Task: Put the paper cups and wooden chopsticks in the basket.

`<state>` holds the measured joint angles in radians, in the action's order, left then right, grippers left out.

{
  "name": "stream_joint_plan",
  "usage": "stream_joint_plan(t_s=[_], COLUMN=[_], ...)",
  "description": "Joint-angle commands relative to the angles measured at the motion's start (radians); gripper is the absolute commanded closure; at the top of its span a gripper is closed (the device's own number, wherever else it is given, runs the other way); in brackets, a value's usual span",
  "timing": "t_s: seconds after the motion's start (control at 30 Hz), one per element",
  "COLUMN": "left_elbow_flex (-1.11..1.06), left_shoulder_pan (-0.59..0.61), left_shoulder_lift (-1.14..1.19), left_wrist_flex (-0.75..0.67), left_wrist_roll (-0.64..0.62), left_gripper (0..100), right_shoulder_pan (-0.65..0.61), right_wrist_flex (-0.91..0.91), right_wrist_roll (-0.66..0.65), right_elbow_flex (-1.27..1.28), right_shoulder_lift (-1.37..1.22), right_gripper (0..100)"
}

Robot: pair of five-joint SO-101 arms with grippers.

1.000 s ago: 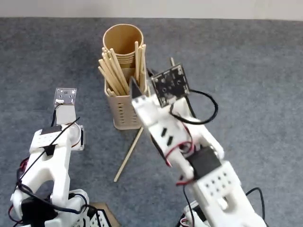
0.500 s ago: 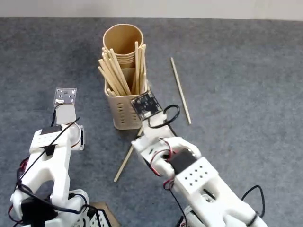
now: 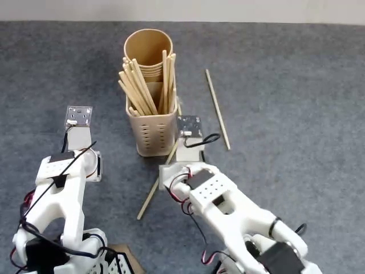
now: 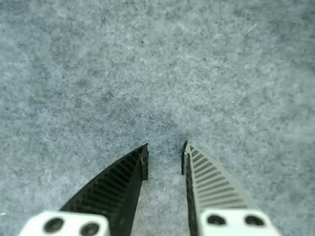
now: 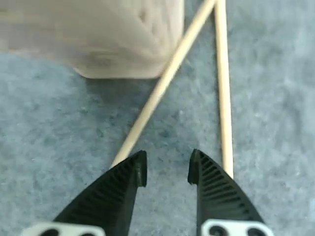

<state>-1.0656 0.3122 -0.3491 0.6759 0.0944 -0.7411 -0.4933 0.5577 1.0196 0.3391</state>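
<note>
One basket [image 3: 153,137] is holding stacked paper cups [image 3: 148,45] and a chopstick bundle [image 3: 137,88], with three loose chopsticks [image 3: 217,108] lying nearby. The left gripper [image 4: 165,152] is hovering parted and empty over carpet [image 4: 98,59]. The right gripper [image 5: 167,166] is hanging parted above two floor chopsticks [image 5: 222,88] by the basket.

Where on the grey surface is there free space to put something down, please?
Free: the grey mat right of the loose chopstick, and left of the basket. Crowded: at the basket's foot, where the right gripper hangs over two chopsticks.

The right gripper [image 5: 167,169] hangs parted over two chopsticks [image 5: 167,78] — the basket [image 5: 98,39] just beyond.
</note>
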Motion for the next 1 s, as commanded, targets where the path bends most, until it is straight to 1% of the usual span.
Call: stream_joint_plan(t_s=[0.0,0.27,0.4,0.53,0.6,0.7,0.73,0.8,0.9,0.97], left_elbow_flex=[0.002,0.002,0.002,0.002,0.002,0.002,0.002,0.002,0.002,0.002], left_shoulder_pan=[-0.025,-0.025,-0.025,-0.025,-0.025,-0.025,-0.025,-0.025,-0.025,-0.025], left_shoulder_lift=[0.002,0.002,0.002,0.002,0.002,0.002,0.002,0.002,0.002,0.002], left_wrist_flex=[-0.018,-0.018,-0.018,-0.018,-0.018,-0.018,-0.018,-0.018,-0.018,-0.018], left_wrist_roll=[0.012,0.012,0.012,0.012,0.012,0.012,0.012,0.012,0.012,0.012], left_gripper=[85,85,85,85,85,85,85,85,85,85], right_shoulder_pan=[-0.008,-0.005,-0.01,-0.01,-0.01,-0.008,-0.01,-0.012,-0.044,-0.079], right_wrist_flex=[0.01,0.01,0.01,0.01,0.01,0.012,0.012,0.012,0.012,0.051], right_wrist_roll=[0.015,0.012,0.009,0.015,0.018,0.098,0.118,0.118,0.115,0.115], right_elbow_flex=[-0.013,-0.018,-0.035,-0.028,-0.024,0.012,0.018,0.024,0.024,0.03], right_shoulder_lift=[-0.041,-0.13,-0.09,0.008,0.07,0.143,0.163,0.193,0.2,0.2], right_gripper=[85.0,85.3,85.3,85.4,89.2,99.8,99.3,98.5,98.5,98.5])
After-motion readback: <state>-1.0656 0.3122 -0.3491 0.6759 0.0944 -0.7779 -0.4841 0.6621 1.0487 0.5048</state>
